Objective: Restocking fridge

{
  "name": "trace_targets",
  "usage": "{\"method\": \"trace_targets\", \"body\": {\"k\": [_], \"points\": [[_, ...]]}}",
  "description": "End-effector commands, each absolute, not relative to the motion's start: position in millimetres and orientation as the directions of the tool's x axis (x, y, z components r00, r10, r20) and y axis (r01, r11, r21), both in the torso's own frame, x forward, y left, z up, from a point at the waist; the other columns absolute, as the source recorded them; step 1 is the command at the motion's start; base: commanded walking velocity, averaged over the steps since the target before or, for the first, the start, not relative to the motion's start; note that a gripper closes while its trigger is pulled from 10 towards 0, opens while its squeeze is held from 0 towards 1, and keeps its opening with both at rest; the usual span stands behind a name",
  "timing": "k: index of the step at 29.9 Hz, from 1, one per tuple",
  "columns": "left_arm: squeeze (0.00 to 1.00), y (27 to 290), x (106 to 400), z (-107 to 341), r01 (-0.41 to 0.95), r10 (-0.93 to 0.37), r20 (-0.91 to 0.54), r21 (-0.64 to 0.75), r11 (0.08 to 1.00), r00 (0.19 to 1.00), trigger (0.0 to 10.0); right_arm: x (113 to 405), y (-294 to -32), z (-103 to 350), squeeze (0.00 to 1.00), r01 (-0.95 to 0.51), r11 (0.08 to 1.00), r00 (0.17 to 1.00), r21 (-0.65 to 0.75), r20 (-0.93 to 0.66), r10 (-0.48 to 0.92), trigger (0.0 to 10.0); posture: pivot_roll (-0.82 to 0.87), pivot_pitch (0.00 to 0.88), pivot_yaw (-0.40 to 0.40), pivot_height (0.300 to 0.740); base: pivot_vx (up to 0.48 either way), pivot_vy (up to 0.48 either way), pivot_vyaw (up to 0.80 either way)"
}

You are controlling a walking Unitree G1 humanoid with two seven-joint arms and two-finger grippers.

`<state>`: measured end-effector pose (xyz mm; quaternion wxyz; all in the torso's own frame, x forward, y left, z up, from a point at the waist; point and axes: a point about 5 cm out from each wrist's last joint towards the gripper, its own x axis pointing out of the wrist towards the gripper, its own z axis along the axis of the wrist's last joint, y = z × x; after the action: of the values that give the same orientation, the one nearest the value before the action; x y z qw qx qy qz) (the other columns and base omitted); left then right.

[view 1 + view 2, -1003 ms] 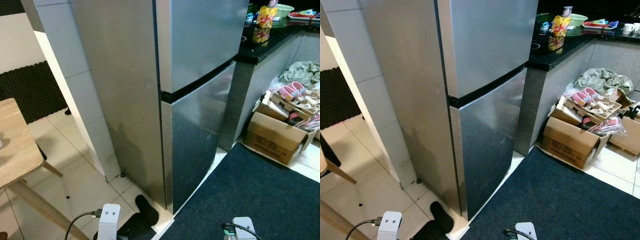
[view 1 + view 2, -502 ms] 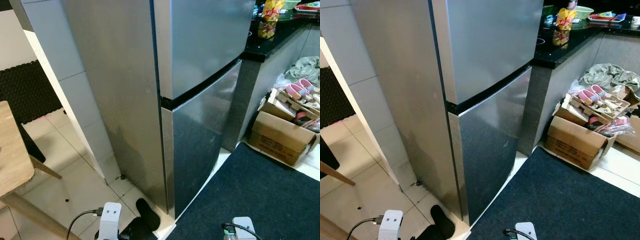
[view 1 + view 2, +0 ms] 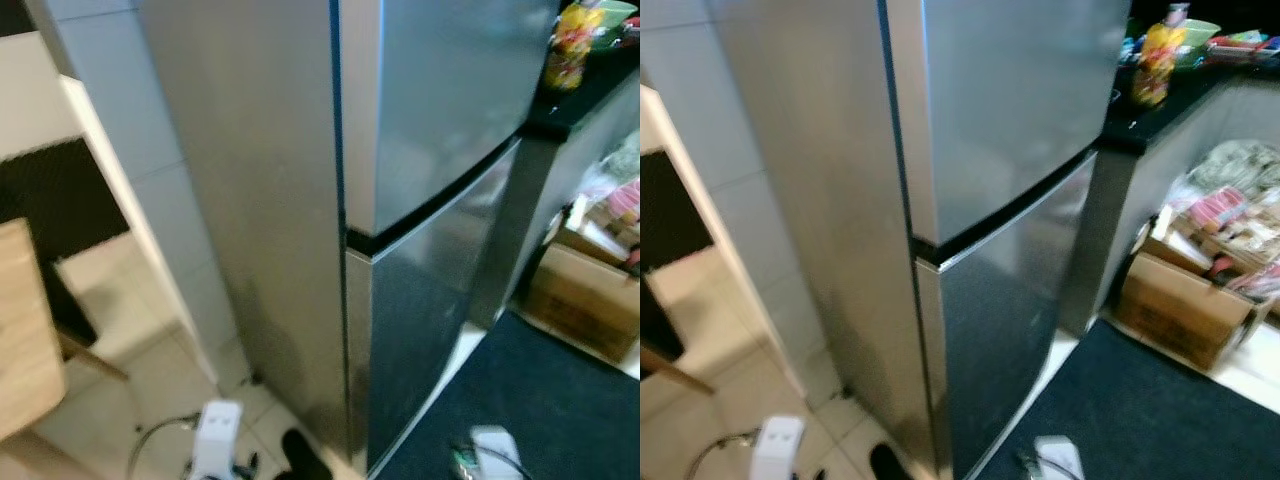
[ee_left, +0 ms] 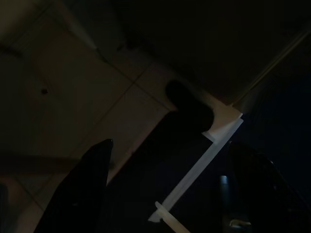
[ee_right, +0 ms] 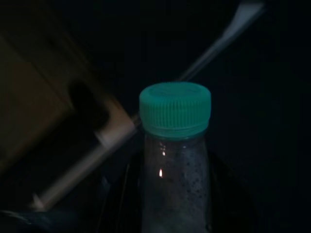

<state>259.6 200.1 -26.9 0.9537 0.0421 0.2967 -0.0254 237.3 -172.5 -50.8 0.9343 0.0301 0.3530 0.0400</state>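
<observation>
A tall silver fridge (image 3: 430,120) stands close in front of me, its upper door and lower door (image 3: 430,300) both closed. My arms hang low, with their white wrist parts at the bottom edge: left (image 3: 215,440) and right (image 3: 490,450). In the dim left wrist view my left gripper (image 4: 170,145) is open over the floor tiles, with nothing between its fingers (image 4: 77,194). The right wrist view shows a clear bottle (image 5: 176,165) with a green cap (image 5: 175,109) standing upright in my right gripper (image 5: 176,218), which is shut on it.
A black counter (image 3: 1140,125) to the fridge's right carries a yellow packet (image 3: 1155,65). Below it a cardboard box (image 3: 1180,310) sits on the floor beside a dark mat (image 3: 1160,420). At the left are a wooden table (image 3: 25,340) and a tiled wall (image 3: 150,200).
The whole picture has shifted and blurred: the camera has come closer to the fridge, which now looms larger. The fridge doors stay closed.
</observation>
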Motion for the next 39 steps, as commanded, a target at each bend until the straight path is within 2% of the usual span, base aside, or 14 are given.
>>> {"method": "trace_targets", "body": {"k": [1, 21, 28, 30, 39], "points": [[0.00, 200.1, 254.9, -30.8, 0.083, -0.027, -0.585, 0.070, 0.994, 0.810, 10.0, 223.3, -180.6, -59.5, 0.00, -0.025, 0.997, 0.718, 0.076, -0.693, 0.071, 10.0, 0.01, 0.098, 0.075, 0.740, 0.274, 0.000, 0.00], [0.00, 196.2, 255.3, -30.8, 0.134, -0.059, -0.587, 0.085, 0.987, 0.807, 10.0, 220.4, -181.6, -61.2, 0.00, -0.019, 0.997, 0.712, 0.076, -0.699, 0.067, 10.0, 0.01, 0.100, 0.078, 0.740, 0.041, 0.000, 0.00], [0.00, 194.9, 255.1, -31.8, 0.158, -0.064, -0.602, 0.104, 0.982, 0.796, 10.0, 221.0, -182.3, -60.9, 0.00, -0.017, 0.997, 0.712, 0.076, -0.699, 0.065, 10.0, 0.01, 0.098, 0.080, 0.740, 0.000, -0.434, 0.00], [0.00, 195.0, 255.0, -32.0, 0.150, -0.059, -0.603, 0.102, 0.983, 0.796, 10.0, 221.1, -182.4, -60.8, 0.00, -0.017, 0.997, 0.713, 0.075, -0.699, 0.065, 10.0, 0.01, 0.098, 0.080, 0.740, 0.000, -0.480, 0.00], [0.00, 199.5, 261.1, -26.9, 0.076, -0.005, -0.577, 0.100, 0.992, 0.817, 10.0, 222.0, -183.4, -60.1, 0.00, -0.017, 0.997, 0.714, 0.073, -0.697, 0.063, 10.0, 0.01, 0.094, 0.078, 0.740, 0.000, 0.000, 0.00]]}}
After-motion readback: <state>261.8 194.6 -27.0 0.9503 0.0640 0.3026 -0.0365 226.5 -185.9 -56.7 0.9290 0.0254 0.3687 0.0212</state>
